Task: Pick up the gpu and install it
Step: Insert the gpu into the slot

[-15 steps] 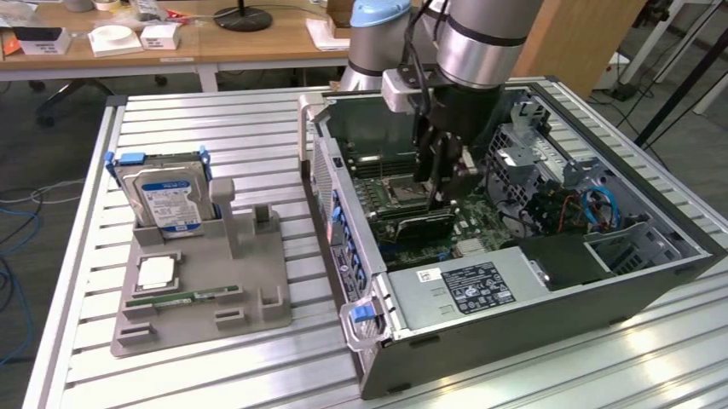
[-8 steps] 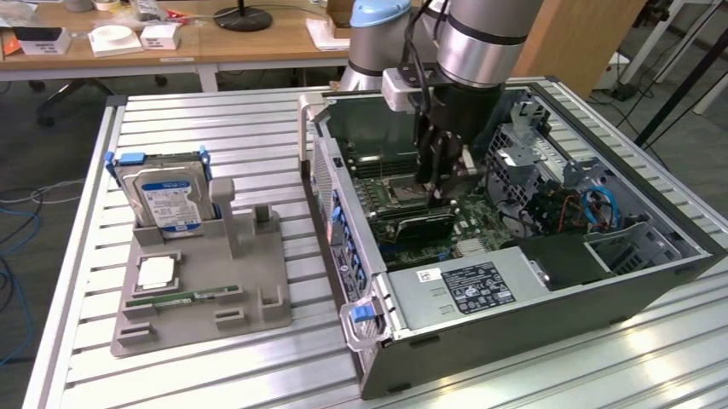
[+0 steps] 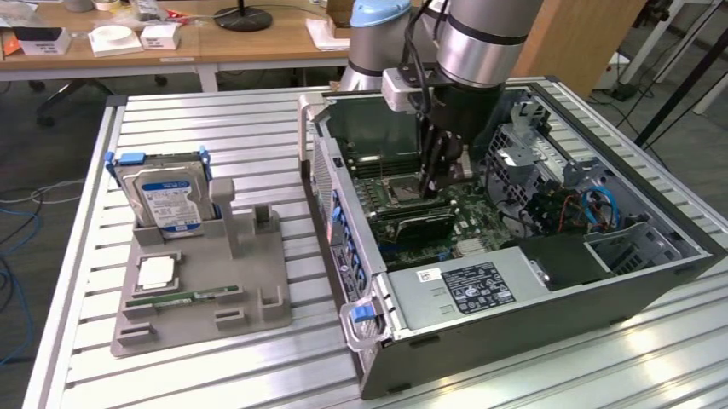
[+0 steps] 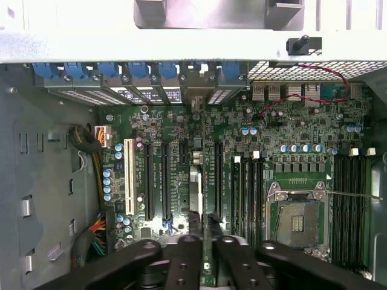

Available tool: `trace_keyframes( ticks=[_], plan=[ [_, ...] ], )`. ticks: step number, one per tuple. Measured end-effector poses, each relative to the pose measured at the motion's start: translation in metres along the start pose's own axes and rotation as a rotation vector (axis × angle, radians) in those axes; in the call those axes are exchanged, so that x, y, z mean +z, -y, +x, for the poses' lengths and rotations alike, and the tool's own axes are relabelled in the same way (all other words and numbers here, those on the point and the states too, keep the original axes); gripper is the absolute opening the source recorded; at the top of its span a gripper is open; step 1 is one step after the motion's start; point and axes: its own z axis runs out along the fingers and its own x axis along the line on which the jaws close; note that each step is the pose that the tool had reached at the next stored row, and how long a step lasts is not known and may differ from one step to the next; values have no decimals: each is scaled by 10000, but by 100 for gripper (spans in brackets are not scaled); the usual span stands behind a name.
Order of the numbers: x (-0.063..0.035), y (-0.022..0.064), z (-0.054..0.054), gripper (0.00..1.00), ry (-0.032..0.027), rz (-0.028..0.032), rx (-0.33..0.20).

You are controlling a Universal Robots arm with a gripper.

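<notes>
**Claw Lowered Into the Open Computer Case With the GPU Just Below It**

The claw (image 3: 430, 189) hung inside the open computer case (image 3: 637, 256), reaching down over the motherboard (image 3: 455, 226). Its fingers (image 4: 199, 254) were closing on the gpu (image 4: 195, 181), which the wrist view showed edge-on as a thin dark card running away from the fingertips toward the rear slot brackets (image 4: 139, 90). In the exterior view the gpu (image 3: 424, 220) appeared as a dark flat card standing upright just below the claw, close against the motherboard; whether it was fully seated in a slot could not be told. The empty processor socket (image 4: 299, 220) lay just beside the claw, with black expansion slots (image 4: 164, 181) on the card's other side.

Well apart from the claw, outside the case on the slatted bench (image 3: 205, 119), a grey fixture tray (image 3: 199, 294) held a hard drive (image 3: 169, 198) standing upright, a small square chip (image 3: 155, 273) and a narrow green memory stick (image 3: 182, 297).
</notes>
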Motion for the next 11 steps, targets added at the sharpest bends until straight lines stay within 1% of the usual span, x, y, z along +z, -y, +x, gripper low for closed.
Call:
trace_keyframes(
  ticks=[1, 2, 3, 11],
  plan=[
    [0, 0, 0, 14, 0, 0, 0],
    [0, 0, 0, 14, 0, 0, 0],
    [0, 0, 0, 11, 0, 1, 0],
    [0, 0, 0, 11, 0, 0, 0]
  ],
)
